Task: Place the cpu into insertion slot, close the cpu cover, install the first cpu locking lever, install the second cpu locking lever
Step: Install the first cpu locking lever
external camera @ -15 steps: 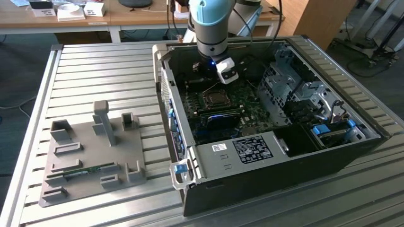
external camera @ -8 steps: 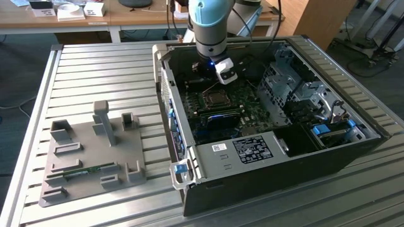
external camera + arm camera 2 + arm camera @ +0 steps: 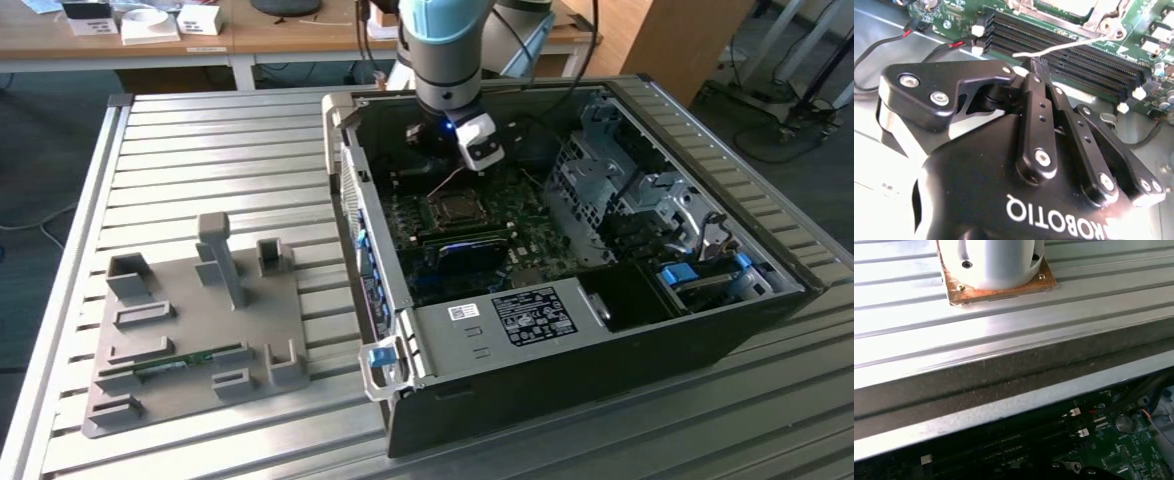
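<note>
- The black two-finger gripper [image 3: 1040,64] has its fingers together next to a thin silvery locking lever [image 3: 1064,46], just beside the long black memory slots [image 3: 1069,52].
- Beyond those slots, the square silvery-rimmed insertion slot [image 3: 458,208] looks covered; lever work is under way.

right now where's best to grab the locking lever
Its free end, the bare straight stretch of the lever over the memory slots, likely from above, gripping across the thin rod; the other end is pinned at the socket.

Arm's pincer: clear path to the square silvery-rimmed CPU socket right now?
Probably not. In the exterior view the pincer hangs inside the open black computer case, just above the square silvery-rimmed CPU socket, with the raised thin locking lever visible between them.
</note>
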`<state>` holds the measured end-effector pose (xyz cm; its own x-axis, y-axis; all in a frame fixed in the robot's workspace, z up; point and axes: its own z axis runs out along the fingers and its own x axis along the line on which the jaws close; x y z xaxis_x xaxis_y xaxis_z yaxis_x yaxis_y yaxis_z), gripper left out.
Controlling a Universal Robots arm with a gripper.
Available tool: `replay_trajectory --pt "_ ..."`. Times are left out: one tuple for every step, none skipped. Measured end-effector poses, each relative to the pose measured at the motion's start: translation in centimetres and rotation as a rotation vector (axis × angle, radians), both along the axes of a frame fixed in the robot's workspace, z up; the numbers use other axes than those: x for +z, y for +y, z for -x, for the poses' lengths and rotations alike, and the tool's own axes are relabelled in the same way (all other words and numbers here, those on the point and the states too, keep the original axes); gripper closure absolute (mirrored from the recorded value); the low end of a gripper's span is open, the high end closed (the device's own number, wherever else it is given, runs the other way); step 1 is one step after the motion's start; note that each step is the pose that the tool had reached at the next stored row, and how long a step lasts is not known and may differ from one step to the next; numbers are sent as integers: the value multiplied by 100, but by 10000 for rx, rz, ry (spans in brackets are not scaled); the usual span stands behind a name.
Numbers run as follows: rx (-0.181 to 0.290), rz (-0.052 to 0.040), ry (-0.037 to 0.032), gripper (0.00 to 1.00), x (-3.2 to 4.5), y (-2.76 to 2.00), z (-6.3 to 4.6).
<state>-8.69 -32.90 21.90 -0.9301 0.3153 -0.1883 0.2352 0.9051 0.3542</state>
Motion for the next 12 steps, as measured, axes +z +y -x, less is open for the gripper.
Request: replay_trajectory --pt "0 0 0 89 19 0 0" --pt "0 -1 0 89 32 0 0" --pt "0 -1 0 89 40 0 0" --pt "1 -1 0 89 46 1 -1" --pt "2 -2 -1 89 51 2 -1" --pt "1 -3 -2 89 53 3 -1" --pt "1 -1 0 89 58 4 0" --pt "1 0 0 89 65 4 0" --pt "1 -1 0 89 73 4 0" --pt "1 0 0 89 86 4 0" --pt "1 0 0 89 102 4 0" --pt "1 -1 -1 89 119 4 0"
